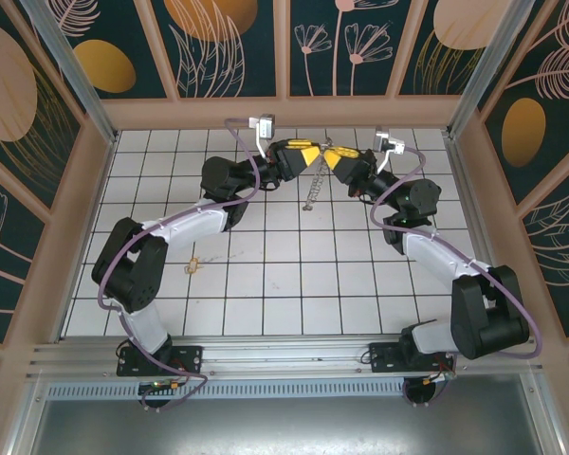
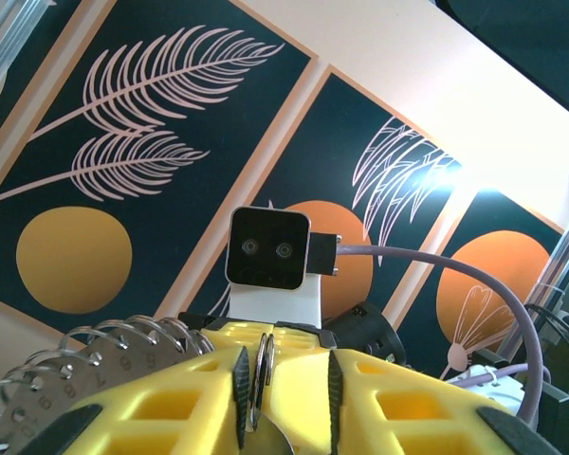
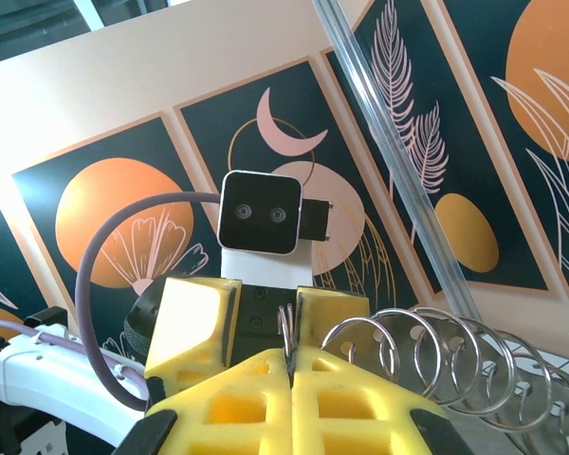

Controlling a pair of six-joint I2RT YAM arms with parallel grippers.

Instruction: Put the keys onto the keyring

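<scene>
Keyring (image 1: 312, 194) hangs at 12 o'clock where both grippers meet. Right wrist shows you right gripper (image 3: 291, 365) clenched on its wire; left wrist shows left gripper (image 2: 286, 379) pads apart around it, not pinching. Top view adds key (image 1: 192, 265) on tiles (image 1: 360, 284), 8 o'clock from ring.

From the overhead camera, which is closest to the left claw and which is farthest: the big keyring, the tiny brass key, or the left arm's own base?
1. keyring: right at the left gripper, dangling just below its tip in the top view.
2. key: lying loose, well off to the left and lower in the view.
3. left arm's base: farthest, at the bottom left.
</scene>
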